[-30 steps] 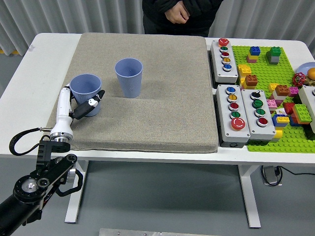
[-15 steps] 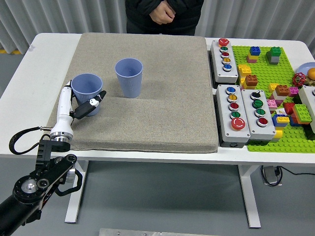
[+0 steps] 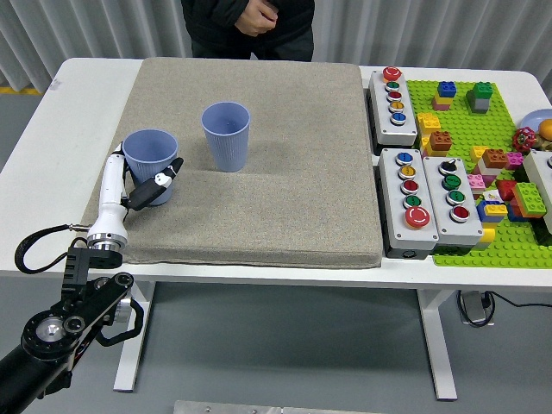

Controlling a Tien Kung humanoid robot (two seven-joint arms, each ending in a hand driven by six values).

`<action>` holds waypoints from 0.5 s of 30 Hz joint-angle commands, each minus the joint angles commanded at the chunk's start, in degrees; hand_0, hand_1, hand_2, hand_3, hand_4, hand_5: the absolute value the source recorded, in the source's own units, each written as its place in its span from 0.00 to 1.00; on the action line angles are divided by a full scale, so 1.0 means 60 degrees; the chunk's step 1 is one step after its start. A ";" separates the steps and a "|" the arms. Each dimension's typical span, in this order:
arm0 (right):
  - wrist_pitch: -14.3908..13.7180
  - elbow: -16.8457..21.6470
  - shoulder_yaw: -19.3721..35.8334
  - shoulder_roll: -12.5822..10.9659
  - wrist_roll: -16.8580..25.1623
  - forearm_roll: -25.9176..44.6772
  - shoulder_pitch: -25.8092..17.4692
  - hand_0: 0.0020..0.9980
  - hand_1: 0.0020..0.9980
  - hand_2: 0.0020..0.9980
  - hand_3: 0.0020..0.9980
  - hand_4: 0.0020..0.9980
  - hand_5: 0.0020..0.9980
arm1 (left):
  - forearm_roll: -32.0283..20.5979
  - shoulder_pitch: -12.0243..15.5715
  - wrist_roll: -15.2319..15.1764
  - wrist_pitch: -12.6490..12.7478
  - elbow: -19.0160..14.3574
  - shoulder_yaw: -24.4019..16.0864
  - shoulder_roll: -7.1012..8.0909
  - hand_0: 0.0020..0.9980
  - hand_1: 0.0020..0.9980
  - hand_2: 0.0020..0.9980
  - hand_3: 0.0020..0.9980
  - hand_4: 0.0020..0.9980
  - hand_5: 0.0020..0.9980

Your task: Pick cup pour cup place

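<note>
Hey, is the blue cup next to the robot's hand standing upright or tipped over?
Upright. The near cup stands on the mat, rim up, the left hand around its base.

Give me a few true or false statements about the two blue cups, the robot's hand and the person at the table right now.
1. Both blue cups stand upright on the grey mat. True.
2. The left hand is wrapped around the left cup. True.
3. The right cup lies tipped on its side. False: it stands upright, its opening facing up.
4. The two cups touch each other. False: a strip of bare mat shows between them.
5. The person at the far side is holding the right cup. False: their hands are at their body, away from the cups.
</note>
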 joint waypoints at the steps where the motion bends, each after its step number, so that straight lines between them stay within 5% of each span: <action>1: 0.0002 0.0000 0.0002 0.0000 -0.0001 -0.0009 -0.0003 0.69 0.64 0.59 0.59 0.00 0.15 | 0.0052 0.0048 0.0014 0.0002 -0.0074 -0.0017 0.0028 0.67 0.73 0.91 0.96 0.91 0.51; 15: 0.0022 0.0008 0.0047 0.0019 -0.0032 -0.0129 -0.0099 0.69 0.64 0.59 0.59 0.00 0.15 | 0.0132 0.0347 0.0038 -0.0068 -0.0286 0.0000 0.0168 0.68 0.73 0.92 0.94 0.91 0.51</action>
